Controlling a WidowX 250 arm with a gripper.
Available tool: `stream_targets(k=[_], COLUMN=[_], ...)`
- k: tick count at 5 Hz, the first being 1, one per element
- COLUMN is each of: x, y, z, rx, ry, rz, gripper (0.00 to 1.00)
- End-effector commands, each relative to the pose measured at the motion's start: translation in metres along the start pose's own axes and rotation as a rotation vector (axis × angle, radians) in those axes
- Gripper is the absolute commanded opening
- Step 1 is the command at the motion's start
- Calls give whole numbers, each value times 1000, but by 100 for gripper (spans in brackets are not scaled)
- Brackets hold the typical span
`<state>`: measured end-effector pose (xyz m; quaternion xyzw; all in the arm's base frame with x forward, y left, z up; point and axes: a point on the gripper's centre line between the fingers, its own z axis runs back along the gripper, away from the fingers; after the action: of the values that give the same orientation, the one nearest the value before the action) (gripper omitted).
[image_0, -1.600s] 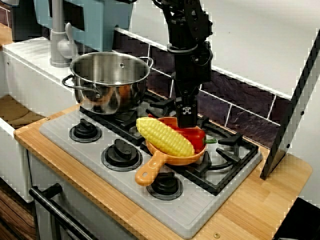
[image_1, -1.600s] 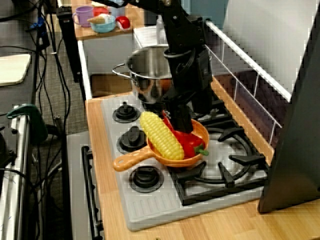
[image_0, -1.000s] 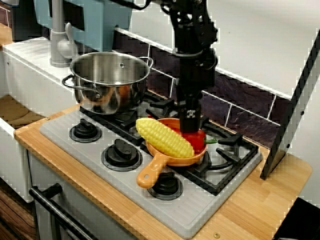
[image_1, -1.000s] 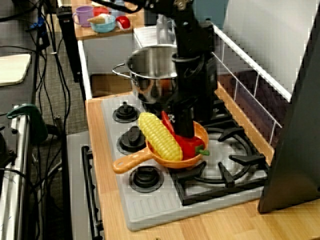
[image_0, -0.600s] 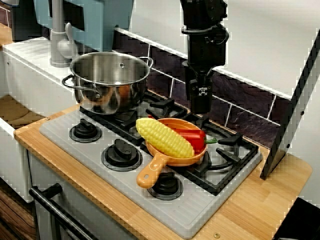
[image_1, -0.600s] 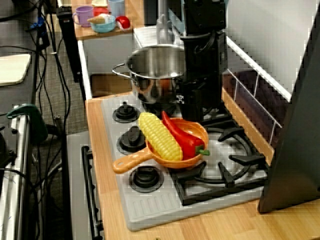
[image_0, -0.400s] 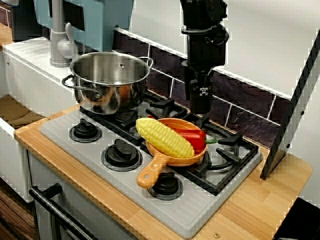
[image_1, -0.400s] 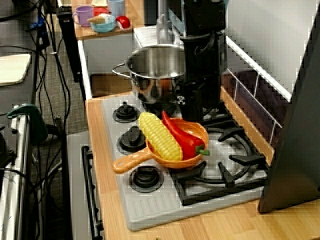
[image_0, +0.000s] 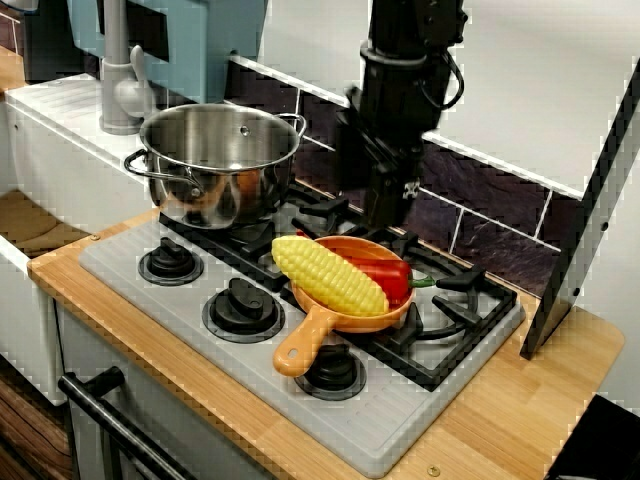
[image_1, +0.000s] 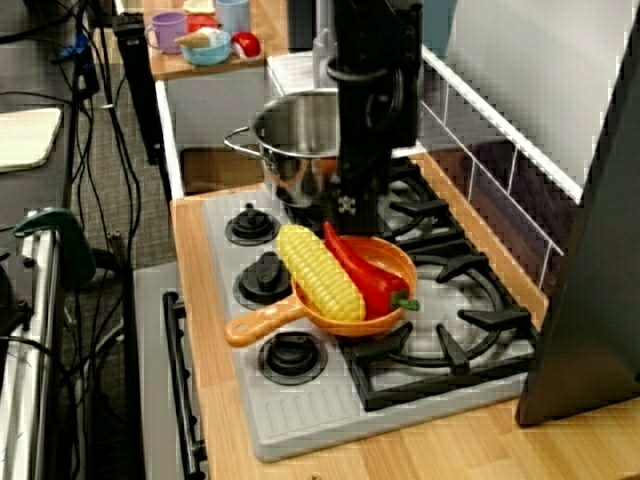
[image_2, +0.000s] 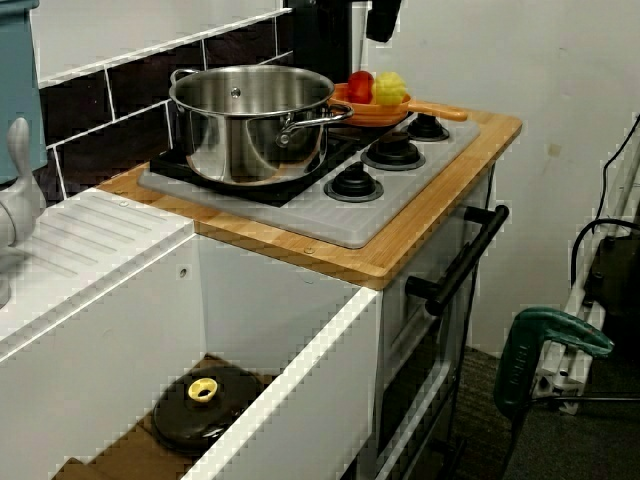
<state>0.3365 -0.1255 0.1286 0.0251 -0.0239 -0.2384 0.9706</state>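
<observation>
1. Hanging above the rear grate (image_0: 330, 212) of the stove top (image_0: 200, 320), the tool (image_0: 388, 212) is seen pointing straight down, just behind the far rim of the orange pan (image_0: 300, 345) and apart from it.
2. Nothing is seen held in the tool. Its jaws are spread.
3. The orange pan is set on the front right burner, with its handle pointed toward the front edge of the counter (image_0: 520, 400).
4. A corn cob (image_0: 330, 275) is laid across the pan on the knob side, its end overhanging the rim. A red pepper (image_0: 388, 272) is laid beside it on the wall side, touching it, green stem pointed right.
5. A steel pot (image_0: 220, 160) is stood on the front left burner, near the pan but not touching it.
6. Three black knobs (image_0: 240, 305) are lined along the front of the stove top.
7. In the view from the sink end, the pan (image_2: 440, 110) is partly hidden behind the pot (image_2: 250, 120).
</observation>
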Motion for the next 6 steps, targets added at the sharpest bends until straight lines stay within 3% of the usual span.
stream_targets(k=[1,2,3,6], x=[-9,-21,-31,-54], y=[2,0,-2,-19], z=[35,30,26,36], rx=[110,256,310,168], ry=[-70,-143,-235,-249], rz=[300,393,406,322], gripper=[100,100,100,100])
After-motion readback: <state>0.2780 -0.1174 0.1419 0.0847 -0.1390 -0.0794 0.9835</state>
